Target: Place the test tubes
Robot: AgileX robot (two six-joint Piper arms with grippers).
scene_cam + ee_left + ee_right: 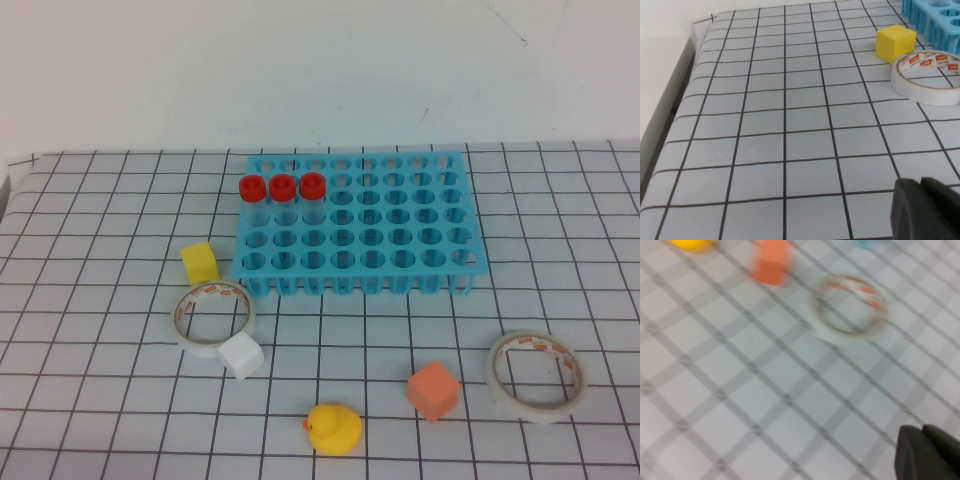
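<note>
Gridded table (100, 400) is being shared by rack (420, 240) and tape (537, 375). Three tubes (283, 198) are standing at the rack's ten o'clock, caps up, long axes vertical. Left gripper (920, 182), pinched together, is hovering at eight o'clock; right gripper (921, 429), likewise together, near the tape at four o'clock. Seated tubes risk being tilted by a careless reach.

Left gripper (921, 184) closed, hovering low; right gripper (922, 430) closed, hovering low.

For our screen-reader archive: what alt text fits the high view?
Blue rack on a gridded table holds three red-capped tubes near its far left corner. Left and in front: two tape rolls, yellow block, white block, orange block, toy duck. Left end effector and right end effector, both shut, are out of view.
</note>
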